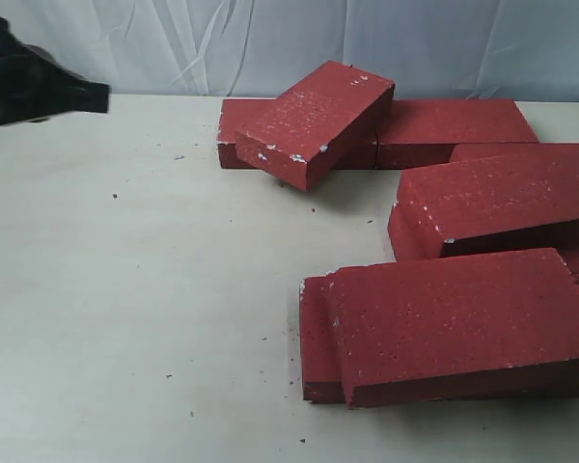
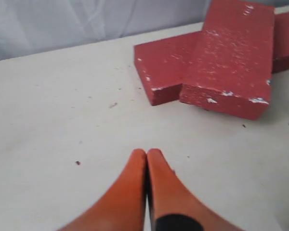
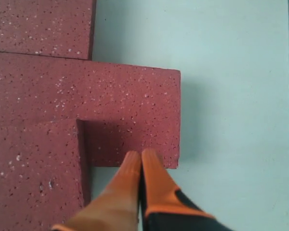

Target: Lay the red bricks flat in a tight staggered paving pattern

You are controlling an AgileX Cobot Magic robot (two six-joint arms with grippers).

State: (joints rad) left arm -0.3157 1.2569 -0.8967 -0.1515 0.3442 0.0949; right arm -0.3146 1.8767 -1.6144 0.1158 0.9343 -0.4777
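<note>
Exterior view: tilted red brick (image 1: 314,121) points diagonally toward front-left; left gripper (image 2: 147,156), right gripper (image 3: 140,158) pinched together, empty.

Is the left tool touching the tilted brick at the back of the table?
Apart. The left wrist view shows the shut left tool with a stretch of bare table between its tips and the tilted brick.

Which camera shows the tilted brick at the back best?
Exterior view: the tilted brick is whole, propped on a flat brick. The left wrist view crops its far end; the right wrist view misses it.
</note>
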